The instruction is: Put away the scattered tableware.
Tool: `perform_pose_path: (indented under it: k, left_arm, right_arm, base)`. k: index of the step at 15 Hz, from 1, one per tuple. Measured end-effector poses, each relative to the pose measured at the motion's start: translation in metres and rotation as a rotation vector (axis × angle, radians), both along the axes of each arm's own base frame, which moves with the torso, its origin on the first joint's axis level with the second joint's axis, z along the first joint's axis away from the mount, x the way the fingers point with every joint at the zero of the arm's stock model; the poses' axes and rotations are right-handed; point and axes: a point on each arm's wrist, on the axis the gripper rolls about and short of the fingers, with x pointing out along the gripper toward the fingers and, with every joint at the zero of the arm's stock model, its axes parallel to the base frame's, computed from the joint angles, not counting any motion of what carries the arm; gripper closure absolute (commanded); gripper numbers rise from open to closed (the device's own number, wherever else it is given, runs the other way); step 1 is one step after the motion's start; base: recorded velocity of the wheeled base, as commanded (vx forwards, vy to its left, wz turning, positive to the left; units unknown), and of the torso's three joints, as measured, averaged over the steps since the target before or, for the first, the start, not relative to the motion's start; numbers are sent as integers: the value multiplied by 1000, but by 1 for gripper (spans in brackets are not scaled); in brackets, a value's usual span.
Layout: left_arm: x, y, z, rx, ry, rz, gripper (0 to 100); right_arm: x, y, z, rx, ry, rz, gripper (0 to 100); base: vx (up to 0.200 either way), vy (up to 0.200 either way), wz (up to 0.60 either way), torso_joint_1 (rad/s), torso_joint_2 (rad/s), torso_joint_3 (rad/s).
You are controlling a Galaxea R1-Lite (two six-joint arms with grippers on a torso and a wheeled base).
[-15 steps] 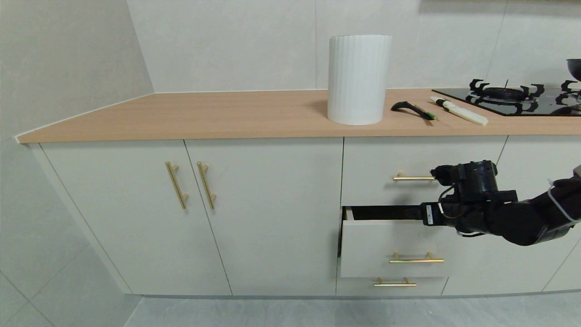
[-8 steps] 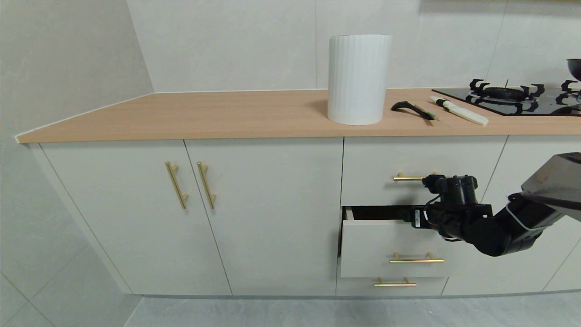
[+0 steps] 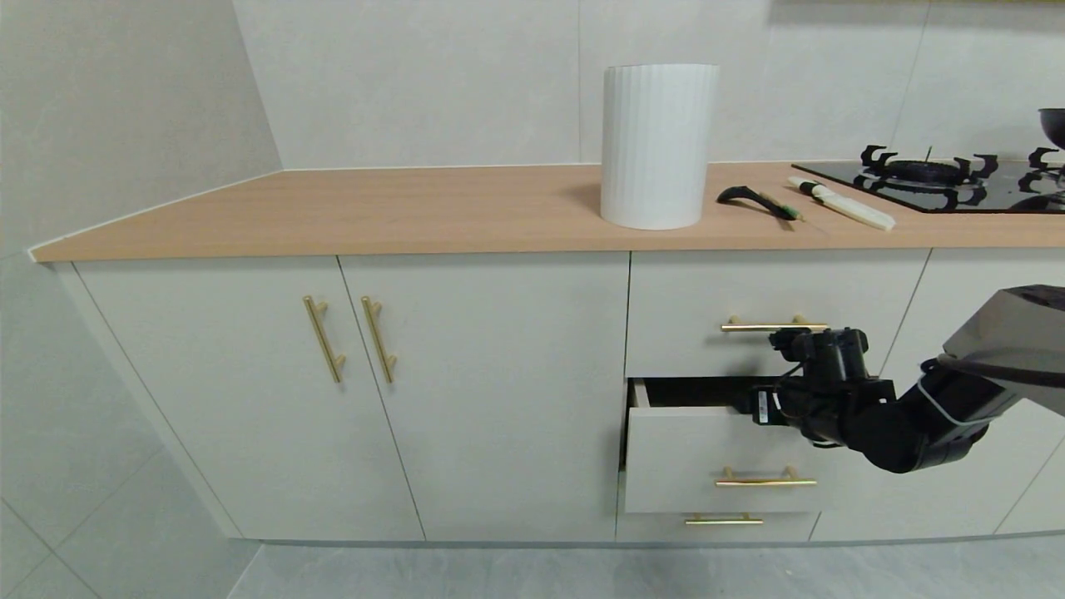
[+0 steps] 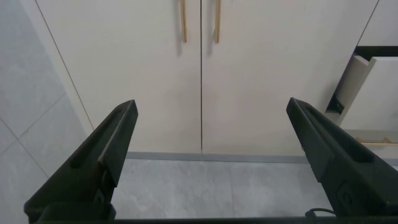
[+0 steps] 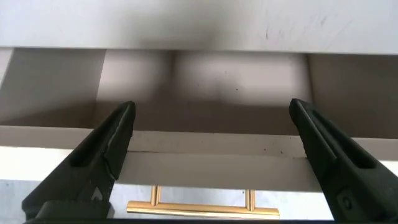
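Two pieces of tableware lie on the wooden counter (image 3: 416,212): a black spoon with a green handle (image 3: 753,200) and a white knife (image 3: 842,204), both right of a tall white ribbed container (image 3: 657,146). Below them the middle drawer (image 3: 707,457) stands partly pulled out. My right gripper (image 3: 759,408) (image 5: 211,112) is at the drawer's open gap, open, with nothing between its fingers. My left gripper (image 4: 211,107) is open too and holds nothing; it faces the cabinet doors (image 4: 199,68) above the floor.
A black gas hob (image 3: 940,179) sits at the counter's right end. Gold bar handles mark the top drawer (image 3: 774,326), the open drawer (image 3: 765,480) (image 5: 202,208) and the bottom drawer (image 3: 724,521). Tiled floor (image 4: 186,193) lies before the cabinets.
My right gripper has moved down and a little left, still at the open drawer's gap. The drawer front sits very slightly lower in view. The tableware has not moved.
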Motion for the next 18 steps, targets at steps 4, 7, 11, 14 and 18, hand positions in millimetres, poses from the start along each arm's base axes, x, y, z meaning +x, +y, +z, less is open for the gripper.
perform_pose_path:
  k: [4, 7, 11, 14, 18]
  left_arm:
    - [0, 0, 0, 0, 0, 0, 0]
    - [0, 0, 0, 0, 0, 0, 0]
    - [0, 0, 0, 0, 0, 0, 0]
    - [0, 0, 0, 0, 0, 0, 0]
    - [0, 0, 0, 0, 0, 0, 0]
  right_arm:
    - [-6, -2, 5, 0, 12, 2, 0]
    - [-14, -3, 10, -4, 60, 20, 0]
    - [-33, 3, 18, -1, 118, 125, 0]
    - [-44, 3, 19, -54, 146, 177, 0]
    - [-57, 7, 19, -78, 199, 233, 0]
  base:
    - [0, 0, 0, 0, 0, 0]
    - [0, 0, 0, 0, 0, 0]
    - [0, 0, 0, 0, 0, 0]
    - [0, 0, 0, 0, 0, 0]
    - [0, 0, 0, 0, 0, 0]
